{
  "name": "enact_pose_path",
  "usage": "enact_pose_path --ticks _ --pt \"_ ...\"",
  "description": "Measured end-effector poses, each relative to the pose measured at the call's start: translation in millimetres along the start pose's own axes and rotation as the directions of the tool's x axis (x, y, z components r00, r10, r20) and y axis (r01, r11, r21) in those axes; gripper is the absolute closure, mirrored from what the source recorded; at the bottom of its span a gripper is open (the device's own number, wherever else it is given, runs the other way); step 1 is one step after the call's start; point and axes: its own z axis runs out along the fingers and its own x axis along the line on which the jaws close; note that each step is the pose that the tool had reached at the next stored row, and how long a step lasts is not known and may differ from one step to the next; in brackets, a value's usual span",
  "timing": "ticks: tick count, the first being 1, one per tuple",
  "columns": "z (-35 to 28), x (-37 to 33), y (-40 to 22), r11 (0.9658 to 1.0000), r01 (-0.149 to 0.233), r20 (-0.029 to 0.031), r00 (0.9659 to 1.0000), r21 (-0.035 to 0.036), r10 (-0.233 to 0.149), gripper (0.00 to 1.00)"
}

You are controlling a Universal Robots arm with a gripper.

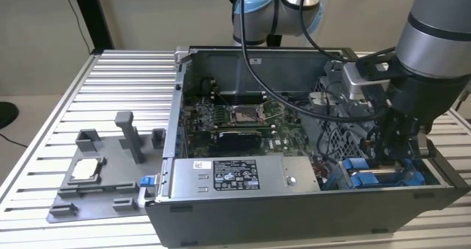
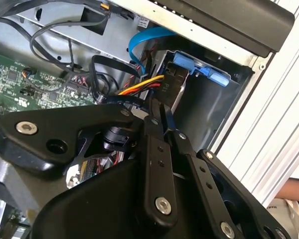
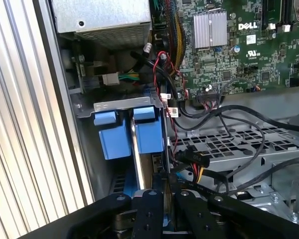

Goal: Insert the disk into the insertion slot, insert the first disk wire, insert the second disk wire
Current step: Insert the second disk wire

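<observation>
Claw [image 2: 162,117]: fingers drawn narrow, pinching a black wire connector [image 2: 162,110] with yellow and red leads, reaching down into the open computer case [image 1: 294,216]. Disk [image 3: 139,134]: sitting upright with its blue carrier inside the insertion slot [image 3: 122,105], just beside the claw. Case is resting on the slatted bench [image 1: 110,78].

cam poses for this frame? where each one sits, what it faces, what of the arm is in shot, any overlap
Exterior view: off the arm, above the table, looking down into the open computer case; the arm's grey links show, with the gripper low at the drive bay.
First wrist view: on the arm, facing the insertion slot; the gripper in the foreground.
Second wrist view: on the arm, facing the bay corner and the wires; gripper linkage in front.
Shared: both wrist views show blue bay fittings and the motherboard.
</observation>
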Motion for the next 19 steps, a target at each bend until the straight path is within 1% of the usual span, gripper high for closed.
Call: enact_pose_path --ticks 4,16,18,19 --pt "0.8 0.0 0.1 1.0000 0.001 0.0007 1.0000 0.0017 -0.001 1.00" --pt "4.5 0.2 0.9 1.0000 0.004 0.0011 1.0000 0.0020 -0.004 1.00" --pt "2.5 0.1 0.5 1.0000 0.004 0.0030 1.0000 0.0000 -0.004 1.00" --pt "0.3 0.0 0.1 1.0000 0.004 0.0023 1.0000 -0.0027 -0.004 1.00"
